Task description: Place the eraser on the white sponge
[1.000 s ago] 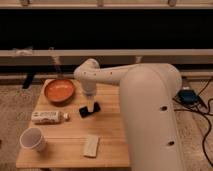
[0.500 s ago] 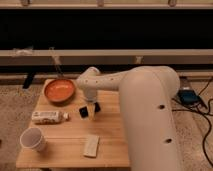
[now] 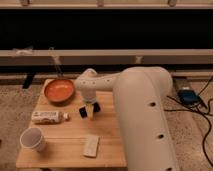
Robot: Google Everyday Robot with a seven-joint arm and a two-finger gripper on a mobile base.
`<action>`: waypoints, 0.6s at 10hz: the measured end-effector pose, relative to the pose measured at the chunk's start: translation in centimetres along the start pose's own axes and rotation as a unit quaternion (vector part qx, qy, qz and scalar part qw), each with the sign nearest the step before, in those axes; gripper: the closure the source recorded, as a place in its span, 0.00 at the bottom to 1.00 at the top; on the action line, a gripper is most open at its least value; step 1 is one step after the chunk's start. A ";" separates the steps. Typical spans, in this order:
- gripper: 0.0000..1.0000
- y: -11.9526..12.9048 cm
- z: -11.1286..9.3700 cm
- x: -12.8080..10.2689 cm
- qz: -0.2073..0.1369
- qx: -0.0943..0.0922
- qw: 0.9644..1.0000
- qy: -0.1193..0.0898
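The eraser [image 3: 83,112] is a small black block lying on the wooden table [image 3: 110,150], left of centre. My gripper [image 3: 91,108] hangs from the white arm and is low over the table, right over the eraser. The white sponge [image 3: 91,146] is a flat beige pad lying near the table's front edge, in front of the eraser and apart from it. Nothing lies on the sponge.
An orange bowl [image 3: 59,91] stands at the back left. A white labelled bottle [image 3: 47,117] lies on its side at the left. A white cup [image 3: 33,138] stands at the front left. Cables and a blue device [image 3: 189,95] lie on the floor to the right.
My gripper has come down a little, closer to the eraser beneath it. The eraser and the sponge have not moved.
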 end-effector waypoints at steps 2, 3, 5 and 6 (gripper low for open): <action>0.50 0.3 0.3 0.1 -0.002 -0.008 1.000 0.004; 0.58 0.3 0.3 0.1 -0.004 -0.010 1.000 0.005; 0.80 0.7 0.2 0.1 -0.007 -0.013 1.000 0.007; 0.88 0.9 -0.2 0.1 -0.005 -0.011 1.000 0.005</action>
